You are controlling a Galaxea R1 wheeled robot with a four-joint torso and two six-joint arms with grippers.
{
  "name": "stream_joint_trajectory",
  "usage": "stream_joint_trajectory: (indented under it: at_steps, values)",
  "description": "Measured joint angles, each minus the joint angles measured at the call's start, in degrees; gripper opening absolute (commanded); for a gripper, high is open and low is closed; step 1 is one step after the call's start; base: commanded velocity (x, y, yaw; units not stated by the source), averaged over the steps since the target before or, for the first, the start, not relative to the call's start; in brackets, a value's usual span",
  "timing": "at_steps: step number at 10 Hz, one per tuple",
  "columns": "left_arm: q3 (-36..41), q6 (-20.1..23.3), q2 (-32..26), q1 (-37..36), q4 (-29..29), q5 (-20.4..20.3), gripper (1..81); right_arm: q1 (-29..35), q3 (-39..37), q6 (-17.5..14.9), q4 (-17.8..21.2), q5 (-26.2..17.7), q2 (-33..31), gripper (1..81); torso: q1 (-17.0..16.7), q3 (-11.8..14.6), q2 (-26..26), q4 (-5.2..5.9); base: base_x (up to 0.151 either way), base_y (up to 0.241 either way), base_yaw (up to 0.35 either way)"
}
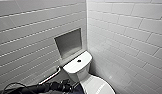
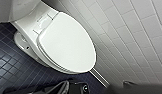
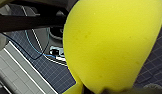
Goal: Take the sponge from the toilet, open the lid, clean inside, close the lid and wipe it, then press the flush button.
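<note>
Sponge: the bright yellow, thick sponge with rounded ends loomed very close in the right wrist view, hanging in the air above the floor and touching nothing else.
Right gripper: the right gripper sat at the sponge's narrow end. Little of its dark fingers could be made out, but they appeared clamped on the sponge, whose bulk stuck out past them.
Left gripper: the dark left gripper hovered over the floor just off the left side of the toilet, apart from it. Whether it stood open or closed could not be told.
Left arm: the black left arm reached in low toward the side of the toilet.
Toilet: the white glossy ceramic toilet stood in the corner, its tank against one wall and its side near the other.
Lid: the white, smooth, oval plastic lid lay shut flat over the bowl, hinged at the tank end.
Flush button: a small dark round button sat in the middle of the flat tank top.
Walls: white oblong tiles, with a grey recessed niche above the tank and a metal grab bar beside it.
Floor: small dark blue square tiles, with thin blue cables trailing across them in the right wrist view.
</note>
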Motion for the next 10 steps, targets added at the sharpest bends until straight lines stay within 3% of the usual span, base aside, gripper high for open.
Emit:
stream_joint_trajectory:
  at_steps: [5,8,10]
  values:
    - [-3.9,-0.1,4.5,-14.3,-9.7,1.7,81.1,0.3,0.0,0.0,0.0,0.2,0.0,1.0,0.1,-1.6,0.1,-0.02,0.0,0.0,0.0]
    - [-14.5,-0.1,9.3,-16.3,-12.4,3.5,81.1,0.4,0.0,0.0,0.0,0.4,0.0,1.0,0.1,-2.5,0.1,-0.02,0.0,0.0,0.0]
    - [-21.7,-0.1,14.7,-19.8,-13.2,5.3,81.1,0.4,0.7,0.0,0.0,0.4,-0.2,1.0,0.1,-5.2,0.2,-0.02,0.0,0.0,0.0]
